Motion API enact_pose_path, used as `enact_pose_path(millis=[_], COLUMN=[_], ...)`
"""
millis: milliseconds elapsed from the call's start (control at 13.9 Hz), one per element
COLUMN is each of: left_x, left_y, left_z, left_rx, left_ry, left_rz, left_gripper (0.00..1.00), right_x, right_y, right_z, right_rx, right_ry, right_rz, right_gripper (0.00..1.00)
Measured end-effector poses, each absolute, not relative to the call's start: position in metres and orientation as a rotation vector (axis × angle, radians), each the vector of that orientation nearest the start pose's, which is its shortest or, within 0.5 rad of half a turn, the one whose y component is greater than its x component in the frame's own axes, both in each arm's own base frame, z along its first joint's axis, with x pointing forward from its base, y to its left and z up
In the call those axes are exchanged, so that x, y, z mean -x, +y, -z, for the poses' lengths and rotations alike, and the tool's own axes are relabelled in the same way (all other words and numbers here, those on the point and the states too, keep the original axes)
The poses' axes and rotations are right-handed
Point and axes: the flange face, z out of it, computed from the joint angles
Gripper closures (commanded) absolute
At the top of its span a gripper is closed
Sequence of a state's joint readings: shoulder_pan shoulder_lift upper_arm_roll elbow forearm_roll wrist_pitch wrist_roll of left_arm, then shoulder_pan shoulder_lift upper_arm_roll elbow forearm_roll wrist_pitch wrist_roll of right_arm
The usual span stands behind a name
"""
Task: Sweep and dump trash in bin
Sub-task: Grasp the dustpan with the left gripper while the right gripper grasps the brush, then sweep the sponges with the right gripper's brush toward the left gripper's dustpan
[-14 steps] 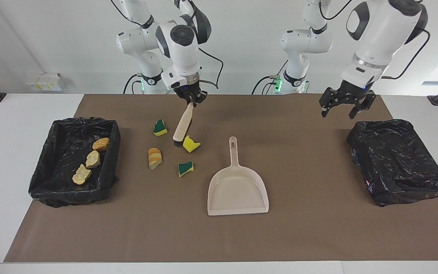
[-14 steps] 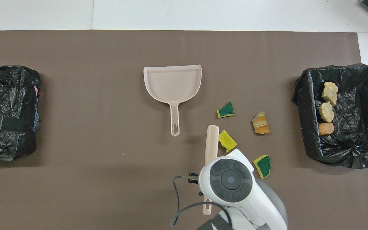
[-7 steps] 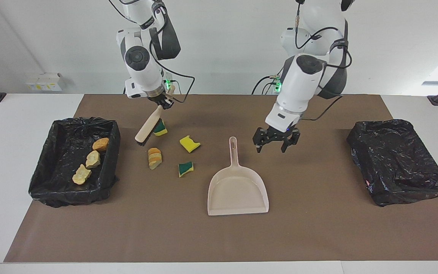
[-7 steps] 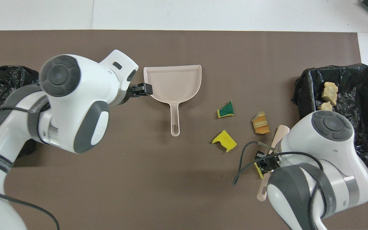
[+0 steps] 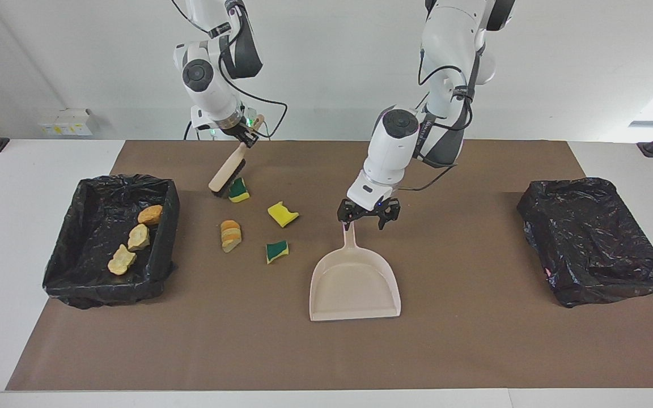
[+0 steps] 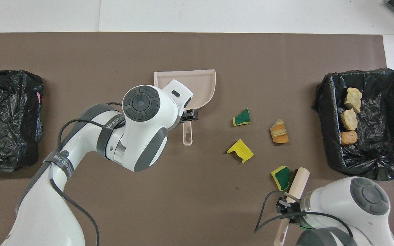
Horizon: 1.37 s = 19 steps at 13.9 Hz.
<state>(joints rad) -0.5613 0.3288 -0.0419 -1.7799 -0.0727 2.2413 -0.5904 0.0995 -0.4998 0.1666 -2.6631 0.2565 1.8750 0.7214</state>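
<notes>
Several trash scraps lie on the brown mat: a green sponge piece (image 5: 239, 190) (image 6: 280, 177) nearest the robots, a yellow one (image 5: 283, 214) (image 6: 240, 150), a bread-like lump (image 5: 230, 235) (image 6: 279, 131) and another green piece (image 5: 276, 250) (image 6: 241, 118). Three tan lumps (image 5: 138, 237) (image 6: 349, 119) sit in the black-lined bin (image 5: 105, 286) (image 6: 385, 164) at the right arm's end. My right gripper (image 5: 245, 140) (image 6: 287, 206) is shut on the beige brush (image 5: 227, 173) (image 6: 299, 181), whose bristles are beside the nearest green piece. My left gripper (image 5: 364, 218) (image 6: 190, 116) hangs open just over the handle of the beige dustpan (image 5: 355, 283) (image 6: 204, 85).
A second black-lined bin (image 5: 593, 238) (image 6: 9, 116) stands at the left arm's end of the table. The dustpan lies mid-table with its mouth pointing away from the robots. The brown mat (image 5: 474, 351) covers most of the white table.
My left arm swung from above the bin at its end down to the dustpan handle. My right gripper carried the brush away from the yellow piece to the green piece nearest the robots.
</notes>
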Motion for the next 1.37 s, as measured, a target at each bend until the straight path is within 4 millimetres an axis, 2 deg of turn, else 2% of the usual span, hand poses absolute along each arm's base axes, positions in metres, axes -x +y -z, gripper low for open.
enact_pose_path(millis=[216,288,360,431,503,719,1079,1223,1366], left_x=[-0.515,-0.510,-0.507,-0.505,-0.504,-0.506,-0.514,-0.524,-0.534], left_y=[-0.390,-0.393,-0.396,-0.398,-0.400,-0.397,-0.387,-0.366,-0.327], left_z=[-0.368,-0.366,-0.364,-0.364,-0.363,-0.364,-0.364,-0.371,-0.390], left_rx=[3.257,3.254,3.252,3.251,3.251,3.222,3.136,3.101,3.040], left_ry=[0.010,0.021,0.030,0.038,0.043,0.087,0.292,0.392,0.554], left_rz=[0.061,0.052,0.048,0.046,0.045,0.084,0.156,0.126,0.035], left_gripper=[0.00,0.04,0.53,0.96,1.00,1.00,1.00,1.00,1.00], right_x=[-0.326,-0.329,-0.331,-0.336,-0.343,-0.373,-0.442,-0.462,-0.472], right_y=[0.116,0.123,0.134,0.144,0.152,0.165,0.197,0.201,0.193], right_z=[-0.372,-0.372,-0.371,-0.368,-0.363,-0.361,-0.392,-0.409,-0.425], right_rx=[2.974,2.978,2.986,2.993,2.993,2.977,2.955,3.029,3.073], right_ry=[0.831,0.802,0.764,0.731,0.713,0.702,0.636,0.565,0.468], right_rz=[-0.379,-0.349,-0.339,-0.328,-0.311,-0.296,-0.266,-0.311,-0.356], right_gripper=[1.00,1.00,1.00,1.00,1.00,1.00,1.00,1.00,1.00])
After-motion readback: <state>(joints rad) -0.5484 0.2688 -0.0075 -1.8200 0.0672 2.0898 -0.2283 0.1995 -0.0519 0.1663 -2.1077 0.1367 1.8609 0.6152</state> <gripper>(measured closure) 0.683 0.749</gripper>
